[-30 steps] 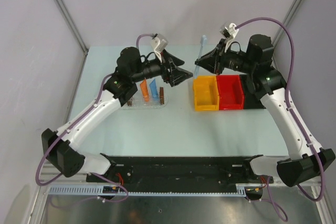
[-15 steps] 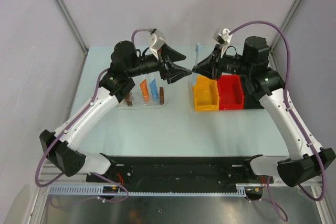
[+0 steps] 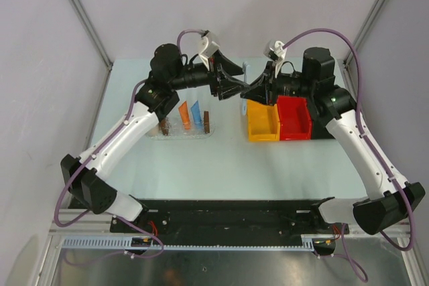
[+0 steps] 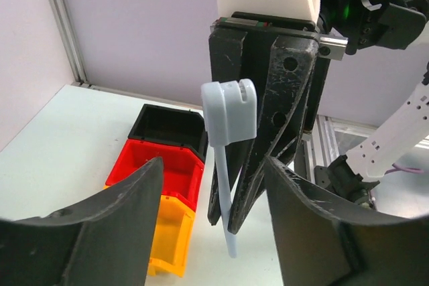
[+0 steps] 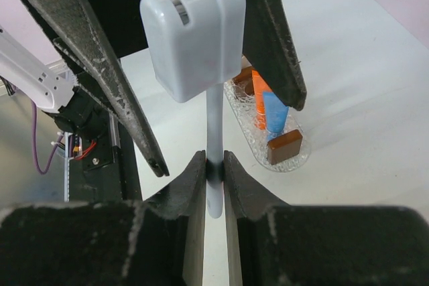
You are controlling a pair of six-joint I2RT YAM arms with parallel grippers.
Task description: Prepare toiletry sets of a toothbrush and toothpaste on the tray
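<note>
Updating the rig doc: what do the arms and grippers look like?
The left arm and right arm have white links with black joints and bases. A purple cable loops along each. The left gripper and right gripper are black, each with two flat tapered fingers, scuffed pale along the edges. A white mount sits on each wrist.

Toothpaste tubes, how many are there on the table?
2. The orange tube and the blue tube lie side by side in the tray, orange on the left in the top view. Part of the table is hidden, so another could be out of sight.
</note>
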